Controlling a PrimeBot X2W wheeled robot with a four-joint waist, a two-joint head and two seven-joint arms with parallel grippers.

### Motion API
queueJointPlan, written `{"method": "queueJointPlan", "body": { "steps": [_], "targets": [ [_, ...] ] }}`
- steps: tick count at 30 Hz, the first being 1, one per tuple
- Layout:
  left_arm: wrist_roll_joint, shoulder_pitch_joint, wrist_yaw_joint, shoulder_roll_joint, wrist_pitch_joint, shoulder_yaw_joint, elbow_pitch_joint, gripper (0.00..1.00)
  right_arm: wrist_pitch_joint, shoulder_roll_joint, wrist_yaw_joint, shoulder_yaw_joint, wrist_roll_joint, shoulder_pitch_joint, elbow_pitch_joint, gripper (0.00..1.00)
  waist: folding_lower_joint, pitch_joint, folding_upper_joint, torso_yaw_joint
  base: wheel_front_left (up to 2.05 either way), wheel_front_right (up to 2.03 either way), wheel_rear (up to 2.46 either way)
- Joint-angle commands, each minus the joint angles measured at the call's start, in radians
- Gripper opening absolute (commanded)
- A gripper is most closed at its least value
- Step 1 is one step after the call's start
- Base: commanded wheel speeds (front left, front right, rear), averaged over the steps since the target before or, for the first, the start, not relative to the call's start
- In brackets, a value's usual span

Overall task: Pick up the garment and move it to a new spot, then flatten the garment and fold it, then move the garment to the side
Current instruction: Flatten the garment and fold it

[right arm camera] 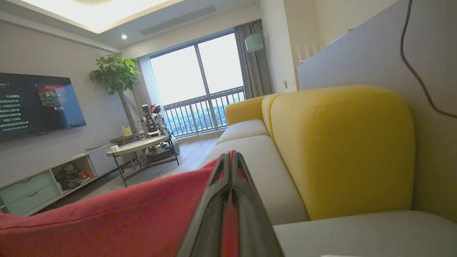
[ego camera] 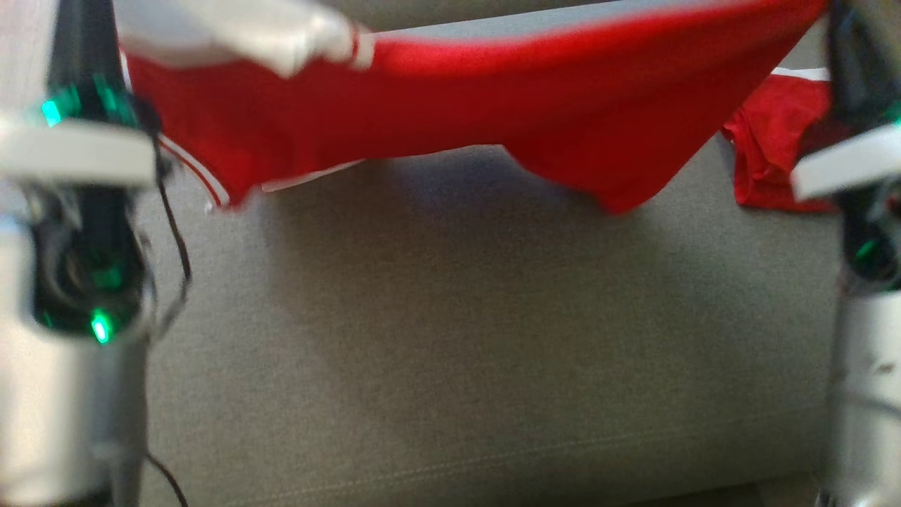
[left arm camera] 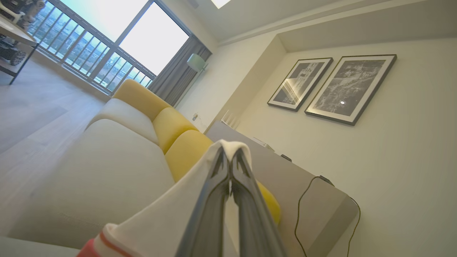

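The garment (ego camera: 450, 98) is red with white trim and hangs stretched between my two arms above a grey cushion (ego camera: 479, 338); its lower edge sags toward the cushion. My left gripper (left arm camera: 230, 159) is shut on a white part of the garment (left arm camera: 167, 217) that has a red stripe near its edge. My right gripper (right arm camera: 231, 159) is shut on a red edge of the garment (right arm camera: 125, 210). In the head view my left arm (ego camera: 84, 211) stands at the left edge and my right arm (ego camera: 859, 176) at the right edge.
More red cloth (ego camera: 774, 148) lies crumpled on the cushion at the right; whether it belongs to the held garment I cannot tell. A black cable (ego camera: 176, 239) dangles by my left arm. Yellow sofa backs (right arm camera: 339, 150) rise behind; a coffee table (right arm camera: 142, 146) stands across the floor.
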Motion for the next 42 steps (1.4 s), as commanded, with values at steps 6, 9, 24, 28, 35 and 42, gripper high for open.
{"method": "queueJointPlan", "body": {
  "steps": [6,9,24,28,35,42],
  "targets": [
    [-0.025,-0.372,0.021,0.072,0.143,0.006,0.113,0.0,0.115,-0.028,0.0,-0.008,-0.046,-0.288,-0.019,0.0,0.0001,0.043,0.0,-0.009,0.0,0.0,0.0],
    [0.011,-0.495,-0.009,0.098,0.182,-0.043,0.205,0.0,0.132,-0.037,0.0,0.003,-0.075,-0.401,0.045,0.0,0.0001,0.087,0.0,-0.01,0.0,0.0,0.0],
    [0.268,-1.093,-0.142,0.161,0.043,-0.175,0.697,0.0,-0.038,-0.107,0.0,0.082,-0.252,-0.93,0.483,0.0,0.0001,0.406,0.0,0.015,0.0,0.0,0.0],
    [0.335,-1.226,-0.169,0.169,-0.123,-0.176,0.803,0.0,-0.163,-0.121,0.0,0.079,-0.303,-1.04,0.568,0.0,0.0001,0.46,0.0,0.025,0.0,0.0,0.0],
    [0.33,-1.254,-0.248,0.165,-0.241,-0.14,0.834,0.0,-0.29,-0.161,0.0,0.085,-0.35,-1.123,0.655,0.0,0.0001,0.524,0.0,0.082,0.0,0.0,0.0],
    [0.255,-0.916,-0.263,0.176,-0.243,-0.139,0.658,0.0,-0.33,-0.195,0.0,0.088,-0.336,-0.977,0.717,0.0,0.0001,0.507,0.0,0.115,0.0,0.0,0.0]
  ]
}}
